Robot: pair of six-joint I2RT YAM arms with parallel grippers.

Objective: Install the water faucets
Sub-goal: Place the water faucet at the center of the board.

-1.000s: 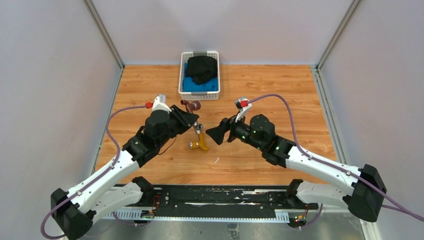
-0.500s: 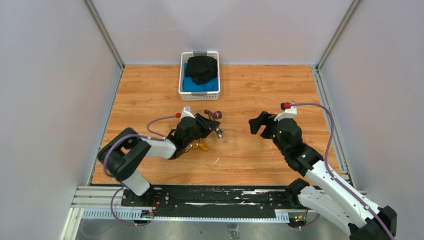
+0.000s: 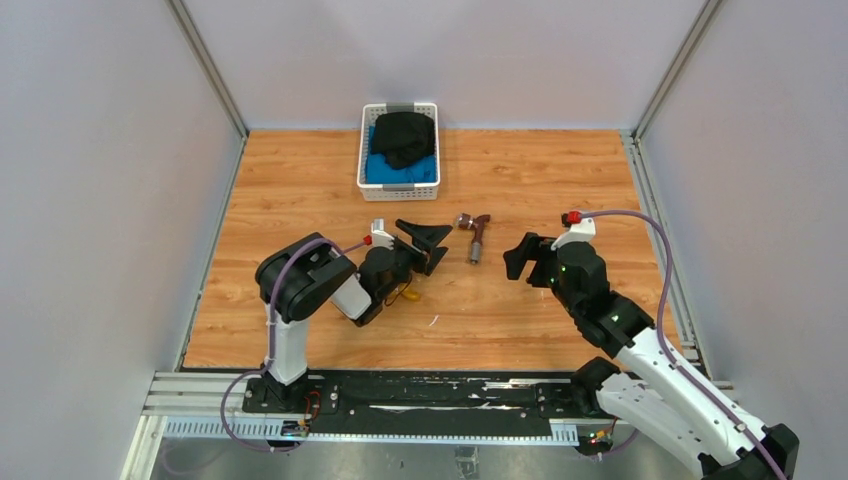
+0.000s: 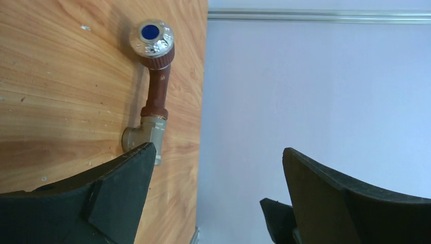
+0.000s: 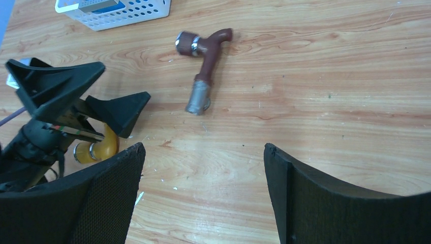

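Both jaws stand released, gripping nothing. Your left gripper (image 3: 431, 246) and right gripper (image 3: 517, 257) flank the reddish-brown faucet (image 3: 476, 238), loose on open wood well off every table (image 3: 300, 180) edge. The far white basket (image 3: 362, 150) holds black cloth (image 3: 404, 137) over blue cloth (image 3: 385, 170) — and the faucet's long axis runs near-to-far, silvery end nearest the bases, with the brass faucet (image 3: 405, 293) beneath the left gripper.

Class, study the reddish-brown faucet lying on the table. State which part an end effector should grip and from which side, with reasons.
Grip the reddish-brown faucet by its straight stem, between the round knob and the silvery end, probably from above, closing across its width: it lies flat on the table, both flanks free.
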